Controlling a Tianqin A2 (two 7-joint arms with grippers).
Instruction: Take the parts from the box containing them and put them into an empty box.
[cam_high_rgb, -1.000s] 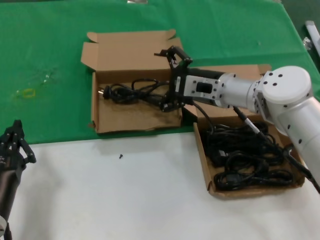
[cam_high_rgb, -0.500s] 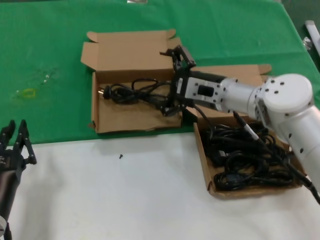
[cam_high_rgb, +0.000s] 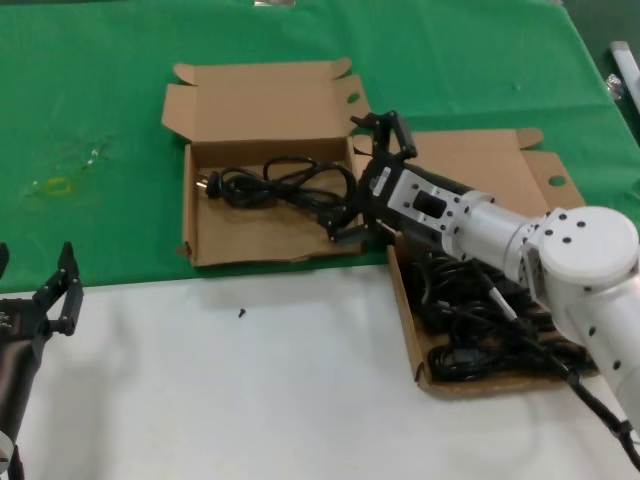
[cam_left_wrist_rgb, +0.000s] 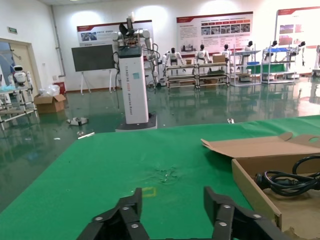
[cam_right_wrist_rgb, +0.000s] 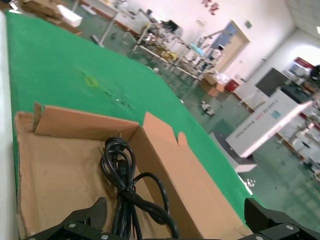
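From the head view, the right gripper (cam_high_rgb: 366, 176) hangs with fingers spread wide and empty over the near right corner of the receiving box (cam_high_rgb: 262, 242), where one power cord (cam_high_rgb: 275, 185) lies. The source box (cam_high_rgb: 412, 335) (full of tangled cords (cam_high_rgb: 490, 325)) sits beside it, toward the table's right edge. The left gripper (cam_high_rgb: 60, 300) waits at the near left edge.

In the left wrist view, its fingers (cam_left_wrist_rgb: 222, 212) are open.

In the right wrist view, the cord (cam_right_wrist_rgb: 126, 192) lies between the spread fingers (cam_right_wrist_rgb: 87, 216). The next grasp should, I think, take one bundle by its middle, so that no loops drag others out.
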